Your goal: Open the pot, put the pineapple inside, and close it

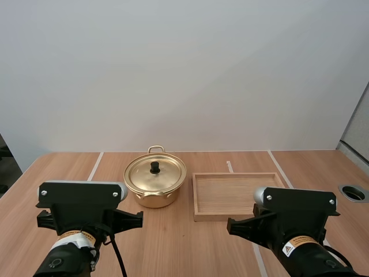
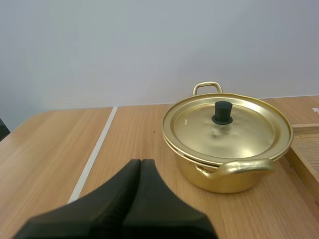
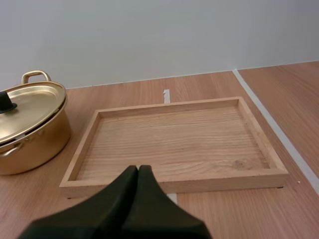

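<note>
A gold pot (image 1: 154, 186) stands mid-table with its lid (image 1: 155, 172) on, topped by a black knob (image 1: 154, 167). In the left wrist view the pot (image 2: 227, 149) sits ahead of my left gripper (image 2: 141, 163), whose fingers lie together as one dark wedge, well short of it. My right gripper (image 3: 138, 170) is shut on nothing too, its tips just in front of the near rim of a wooden tray (image 3: 174, 183). The pot (image 3: 27, 129) stands beside that tray. No pineapple is visible.
The wooden tray (image 1: 199, 196) lies just right of the pot and holds nothing. White tape lines (image 1: 95, 165) cross the wooden table. A round grommet hole (image 1: 353, 193) sits at the table's right edge. Both arm bases stand at the near edge.
</note>
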